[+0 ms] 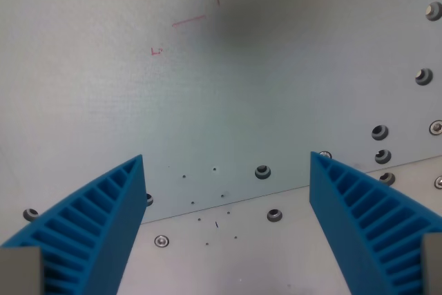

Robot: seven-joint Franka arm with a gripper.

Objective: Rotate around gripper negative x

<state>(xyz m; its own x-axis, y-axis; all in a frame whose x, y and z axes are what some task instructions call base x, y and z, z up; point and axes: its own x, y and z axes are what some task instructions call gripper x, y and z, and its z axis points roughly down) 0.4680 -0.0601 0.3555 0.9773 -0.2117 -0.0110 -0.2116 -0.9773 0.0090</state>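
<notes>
Gripper [226, 170] agape, fingers pointing up-frame

I have just one camera, mounted on the wrist behind the hand [226, 170], and it looks forward and down between the two blue fingers [90, 229], which come up from the picture's bottom corners. It faces the pale bench [103, 101] from close by, at a slant, so the bench fills the whole picture. With no second view, nothing is shared; bolts [262, 171] run along the wrist view's right.
</notes>
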